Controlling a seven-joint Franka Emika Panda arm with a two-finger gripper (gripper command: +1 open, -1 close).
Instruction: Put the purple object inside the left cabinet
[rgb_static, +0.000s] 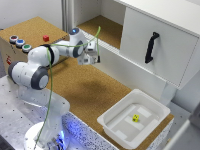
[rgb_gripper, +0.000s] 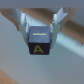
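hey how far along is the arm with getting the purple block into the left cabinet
Pickup looks done: the wrist view shows the claw shut on the purple block, lifted off the surface. In hand: carrying it, with the claw near the left cabinet. Left: move over the cork floor inside and release; the block isn't inside yet.

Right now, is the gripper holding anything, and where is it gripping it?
Yes: the gripper holds the purple block, marked with an A, its fingers clamping two opposite sides.
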